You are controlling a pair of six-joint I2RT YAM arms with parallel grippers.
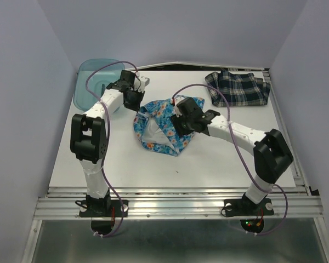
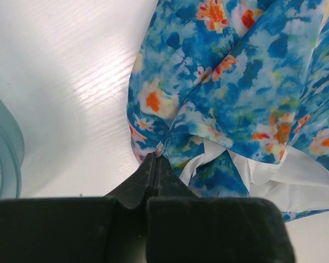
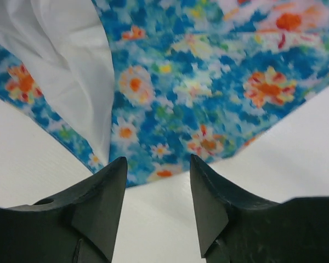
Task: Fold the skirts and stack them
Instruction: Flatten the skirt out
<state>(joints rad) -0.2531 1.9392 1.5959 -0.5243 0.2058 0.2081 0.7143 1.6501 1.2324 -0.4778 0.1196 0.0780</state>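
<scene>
Left tool [image 2: 155,158] pinches the flowered skirt [image 2: 247,98] at its edge, probably anchoring it; right tool [image 3: 156,175] stands half-open, empty, beside the hem.

I have my left gripper [image 1: 135,107] at the blue flowered skirt's [image 1: 156,131] left edge and my right gripper [image 1: 180,121] over its right side. The plaid skirt [image 1: 238,89] lies far right on the table [image 1: 208,164], the teal bin [image 1: 94,82] far left.

L arm [image 1: 93,174] & R arm [image 1: 236,130]: white links, black joints, purple cables [image 1: 105,66], black base plates [image 1: 104,209].
</scene>
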